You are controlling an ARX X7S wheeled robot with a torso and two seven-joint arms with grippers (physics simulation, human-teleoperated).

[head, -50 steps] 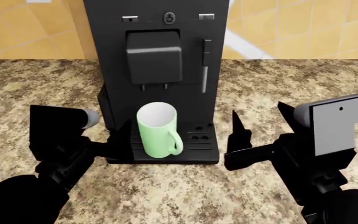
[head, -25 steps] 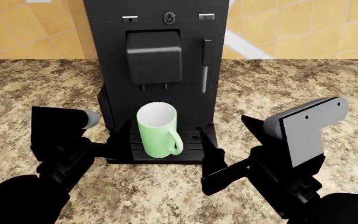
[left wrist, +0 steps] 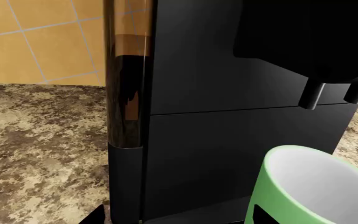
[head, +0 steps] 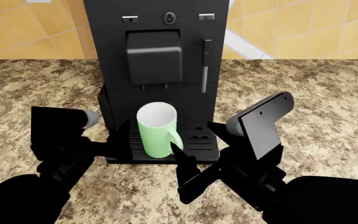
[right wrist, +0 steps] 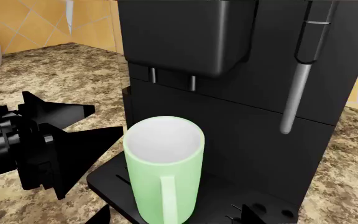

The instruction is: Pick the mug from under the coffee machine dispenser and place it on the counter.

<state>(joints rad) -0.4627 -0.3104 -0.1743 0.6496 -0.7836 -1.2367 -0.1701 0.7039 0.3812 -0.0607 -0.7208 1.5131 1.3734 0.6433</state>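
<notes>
The worktop [head: 303, 88] carries the tall black espresso machine [head: 154, 51] at twelve o'clock in the head view, and no part of the task is seen to be done yet. The coffee machine dispenser [head: 153, 57] hangs over the slotted drip tray [head: 197, 140], and the mug [head: 156, 129] stands upright on that tray directly beneath the nozzles, its handle [head: 177, 143] turned towards five o'clock.

The left gripper [head: 120, 140] is held at nine o'clock of the mug, jaws spread, close beside it but apparently not touching. The right gripper [head: 195, 144] is placed at four o'clock of the mug, jaws spread, with one finger [head: 179, 157] just in front of the handle; whether contact is made cannot be told from this angle.

Nothing is gripped. Closing on the mug, lifting it clear of the dispenser and setting it down on open worktop are judged to remain.
</notes>
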